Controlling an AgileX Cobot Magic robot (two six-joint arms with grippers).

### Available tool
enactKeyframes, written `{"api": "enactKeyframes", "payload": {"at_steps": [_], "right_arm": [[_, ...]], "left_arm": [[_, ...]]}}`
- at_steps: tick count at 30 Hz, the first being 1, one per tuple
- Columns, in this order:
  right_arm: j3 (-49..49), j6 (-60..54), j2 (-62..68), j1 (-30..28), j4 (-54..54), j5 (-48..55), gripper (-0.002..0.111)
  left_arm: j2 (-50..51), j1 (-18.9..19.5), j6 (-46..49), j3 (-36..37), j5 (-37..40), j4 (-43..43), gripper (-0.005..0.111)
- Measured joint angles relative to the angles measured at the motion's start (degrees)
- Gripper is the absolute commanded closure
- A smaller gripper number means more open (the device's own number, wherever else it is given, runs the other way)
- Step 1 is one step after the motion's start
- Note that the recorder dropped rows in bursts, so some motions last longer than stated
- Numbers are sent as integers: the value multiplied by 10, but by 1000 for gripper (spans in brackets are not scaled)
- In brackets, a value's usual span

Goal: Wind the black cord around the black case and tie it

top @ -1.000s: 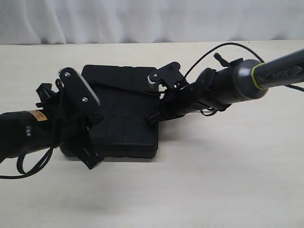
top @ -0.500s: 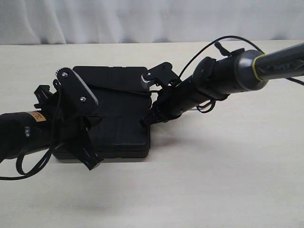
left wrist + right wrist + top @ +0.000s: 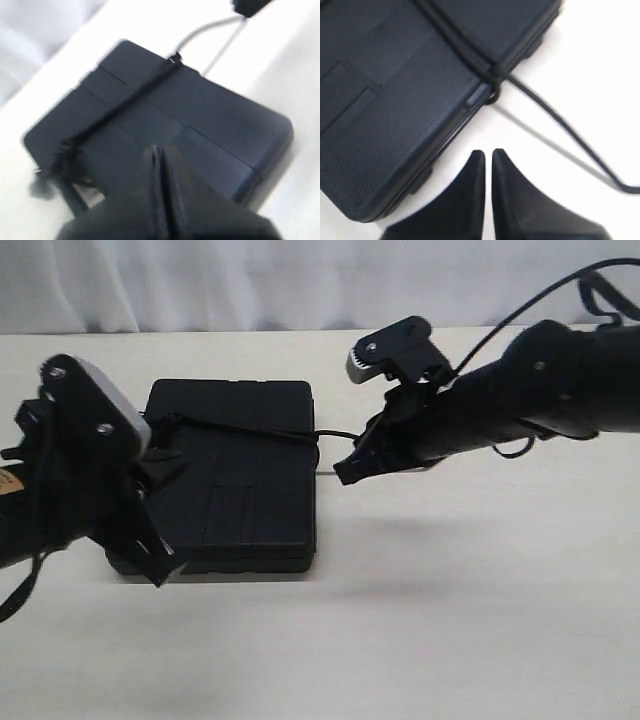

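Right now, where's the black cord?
Exterior view, left half: the thin black braided cord crosses the lid of the flat black plastic case, its tail trailing off the right edge toward the right fingers.

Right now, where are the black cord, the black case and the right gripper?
black cord (image 3: 250,430), exterior view, stretch lying across the lid.
black case (image 3: 240,495), exterior view, bare lid panel.
right gripper (image 3: 488,153), right wrist view, between its fingertips.

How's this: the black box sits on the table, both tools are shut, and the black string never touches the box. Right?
Not quite. The black cord does touch the black case: the right wrist view shows it running across the lid and off over the edge. The rest is right: case on the table, left tool and right tool shut.
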Motion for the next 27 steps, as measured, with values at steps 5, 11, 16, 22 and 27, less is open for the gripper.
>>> {"api": "enactKeyframes", "payload": {"at_steps": [5, 11, 16, 22, 27], "right_arm": [[88, 9, -110, 0, 12, -78, 104], [179, 10, -260, 0, 23, -119, 104], [229, 31, -390, 0, 24, -123, 104], [268, 66, -539, 0, 26, -122, 104], [282, 85, -638, 0, 26, -113, 104]], "left_arm": [[-117, 0, -9, 24, -19, -31, 107], [-259, 0, -31, 28, 7, -37, 107], [-360, 0, -56, 28, 45, -38, 107], [-442, 0, -74, 28, 87, -38, 107], [-475, 0, -75, 28, 116, -38, 107]]}}
